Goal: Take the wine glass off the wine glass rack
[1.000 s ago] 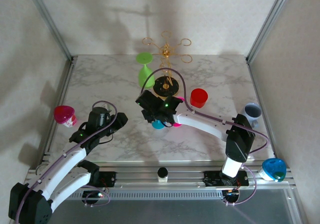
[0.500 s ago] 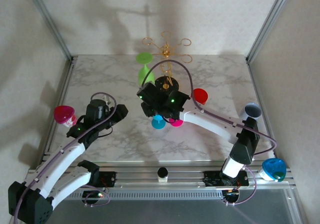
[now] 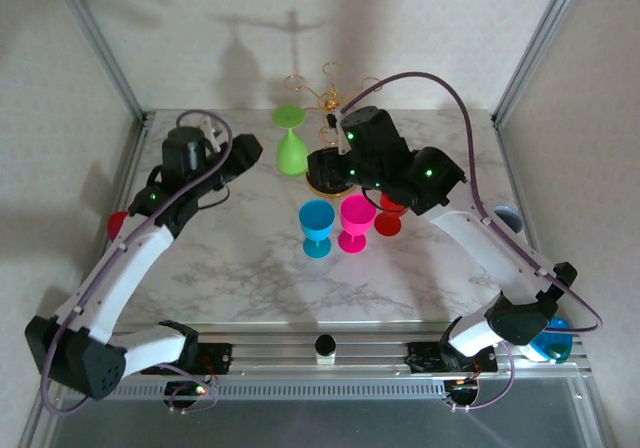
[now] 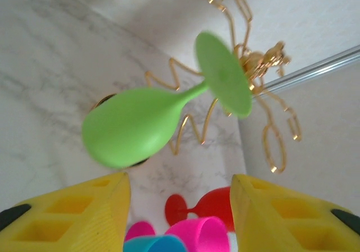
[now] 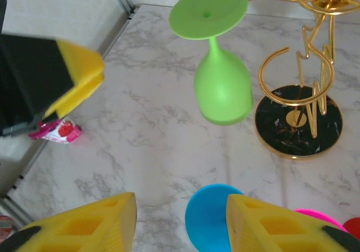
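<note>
The green wine glass (image 3: 290,146) hangs upside down by its foot from a looped arm of the gold wire rack (image 3: 335,96), whose round black base (image 5: 298,122) sits on the marble table. In the left wrist view the green glass (image 4: 129,125) lies just ahead of my open left gripper (image 4: 177,207), with nothing between the yellow fingers. My left gripper (image 3: 245,153) is to the glass's left. My right gripper (image 5: 180,218) is open and empty, hovering in front of the rack, with the green glass (image 5: 222,91) ahead of it.
A blue glass (image 3: 317,226), a pink glass (image 3: 357,218) and a red glass (image 3: 392,208) stand in front of the rack. A pink and white cup lies at the left edge, a grey cup (image 3: 505,218) at the right and a blue one (image 3: 550,338) at the front right.
Both arms have risen and swung towards the rack. The left gripper moved from the front left to beside the green glass. The right gripper left the blue and pink glasses for the rack.
</note>
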Controlling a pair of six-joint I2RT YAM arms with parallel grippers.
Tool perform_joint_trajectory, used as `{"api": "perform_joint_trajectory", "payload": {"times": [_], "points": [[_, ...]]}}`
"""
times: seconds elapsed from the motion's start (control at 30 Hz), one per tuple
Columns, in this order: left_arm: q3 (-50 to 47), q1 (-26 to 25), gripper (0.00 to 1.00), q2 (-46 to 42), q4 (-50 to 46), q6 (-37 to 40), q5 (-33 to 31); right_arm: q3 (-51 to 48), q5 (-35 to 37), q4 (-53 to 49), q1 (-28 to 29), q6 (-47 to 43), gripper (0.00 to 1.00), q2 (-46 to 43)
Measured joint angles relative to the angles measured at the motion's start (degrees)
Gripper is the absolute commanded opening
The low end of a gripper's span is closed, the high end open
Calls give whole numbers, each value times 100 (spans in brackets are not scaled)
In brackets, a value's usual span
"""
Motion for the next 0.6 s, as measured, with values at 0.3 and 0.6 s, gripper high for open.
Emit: {"api": "perform_joint_trajectory", "payload": {"times": [0.3, 0.6], "points": [[1058, 372, 55, 1294, 472, -162, 778, -2, -688, 7, -555, 173, 48, -2], [1287, 382, 53, 1744, 599, -304, 1263, -22, -1010, 28, -870, 214, 48, 0]]}}
